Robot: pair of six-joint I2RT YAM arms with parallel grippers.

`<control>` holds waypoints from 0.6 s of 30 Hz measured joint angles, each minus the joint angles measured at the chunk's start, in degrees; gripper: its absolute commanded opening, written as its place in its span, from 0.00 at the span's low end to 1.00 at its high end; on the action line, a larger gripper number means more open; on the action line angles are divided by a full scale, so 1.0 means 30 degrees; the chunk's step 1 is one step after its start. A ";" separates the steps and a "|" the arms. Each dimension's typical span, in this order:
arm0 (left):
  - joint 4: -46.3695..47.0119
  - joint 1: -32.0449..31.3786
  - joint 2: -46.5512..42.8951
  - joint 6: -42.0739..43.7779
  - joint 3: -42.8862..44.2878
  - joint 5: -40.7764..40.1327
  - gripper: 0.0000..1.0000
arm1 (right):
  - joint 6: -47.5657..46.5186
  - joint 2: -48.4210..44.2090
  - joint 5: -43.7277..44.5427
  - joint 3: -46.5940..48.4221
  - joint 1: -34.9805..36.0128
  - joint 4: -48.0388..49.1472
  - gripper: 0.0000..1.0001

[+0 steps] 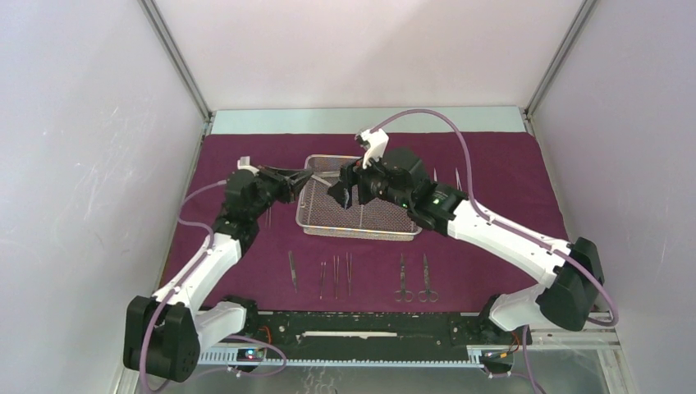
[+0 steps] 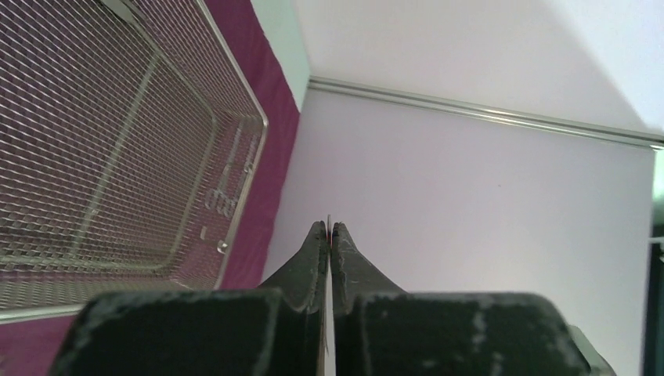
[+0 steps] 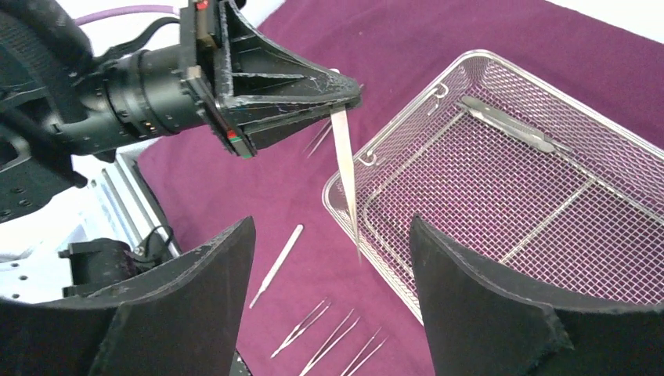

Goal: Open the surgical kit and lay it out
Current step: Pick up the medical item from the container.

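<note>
Right gripper (image 3: 333,227) stands wide open, holding nothing; left gripper (image 3: 348,98) pinches a slim instrument (image 3: 348,180) (tip down) at the tray (image 3: 485,180) edge.

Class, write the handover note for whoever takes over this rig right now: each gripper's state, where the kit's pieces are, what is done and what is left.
Left gripper: shut on a slim steel instrument, which hangs down by a corner of the mesh tray.
Right gripper: open and empty, above the tray.
The cloth is spread flat with the tray on it.
Done: tweezers and scissors lie in a row along the cloth's near edge.
Left: set down the held piece, then take out the last instrument lying in the tray.
</note>
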 measured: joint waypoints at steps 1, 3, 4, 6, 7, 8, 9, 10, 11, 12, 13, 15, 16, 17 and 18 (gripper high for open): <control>-0.0335 0.0277 0.0073 0.0437 0.0131 0.0146 0.00 | -0.0015 -0.0182 -0.0007 0.0000 0.0000 -0.0029 0.85; -0.1195 0.0845 0.0306 0.1355 0.0685 0.0546 0.00 | -0.0036 -0.0641 -0.0022 -0.0138 -0.0029 -0.0044 0.86; -0.1632 0.1107 0.0423 0.1872 0.1049 0.0714 0.00 | -0.0036 -0.1049 -0.0022 -0.0270 -0.0117 -0.0138 0.86; -0.2688 0.1770 0.0561 0.3264 0.2033 0.1158 0.00 | -0.0036 -0.1683 -0.0066 -0.0328 -0.0393 -0.0474 0.86; -0.3075 0.2033 0.0583 0.3898 0.2426 0.1282 0.00 | -0.0036 -0.1916 -0.0102 -0.0328 -0.0525 -0.0612 0.86; -0.3694 0.2375 0.0590 0.4758 0.2943 0.1515 0.00 | -0.0036 -0.2222 -0.0204 -0.0335 -0.0714 -0.0772 0.86; -0.4248 0.2652 0.0612 0.5508 0.3359 0.1647 0.00 | -0.0036 -0.2412 -0.0284 -0.0335 -0.0896 -0.0889 0.87; -0.5056 0.3016 0.0685 0.6550 0.3920 0.1836 0.00 | -0.0036 -0.2652 -0.0415 -0.0335 -0.1188 -0.1056 0.87; -0.5537 0.3279 0.0758 0.7271 0.4233 0.1894 0.00 | -0.0036 -0.2820 -0.0525 -0.0335 -0.1472 -0.1202 0.87; -0.6317 0.3592 0.0852 0.8211 0.4626 0.1974 0.00 | -0.0029 -0.2958 -0.0670 -0.0335 -0.1778 -0.1341 0.87; -0.7344 0.3949 0.1042 0.9442 0.5107 0.1982 0.00 | -0.0029 -0.3111 -0.0874 -0.0335 -0.2171 -0.1494 0.88; -0.8896 0.4452 0.1399 1.1278 0.5792 0.1865 0.00 | -0.0029 -0.3308 -0.1282 -0.0335 -0.2776 -0.1814 0.89; -0.9734 0.4648 0.1617 1.2240 0.6186 0.1676 0.00 | -0.0036 -0.3402 -0.1501 -0.0335 -0.3126 -0.2004 0.90; -1.0571 0.4794 0.1872 1.3260 0.6594 0.1384 0.00 | -0.0036 -0.3468 -0.1719 -0.0335 -0.3373 -0.2142 0.92; -1.1293 0.4903 0.2106 1.4214 0.6951 0.1071 0.00 | -0.0044 -0.3526 -0.1909 -0.0335 -0.3643 -0.2295 0.97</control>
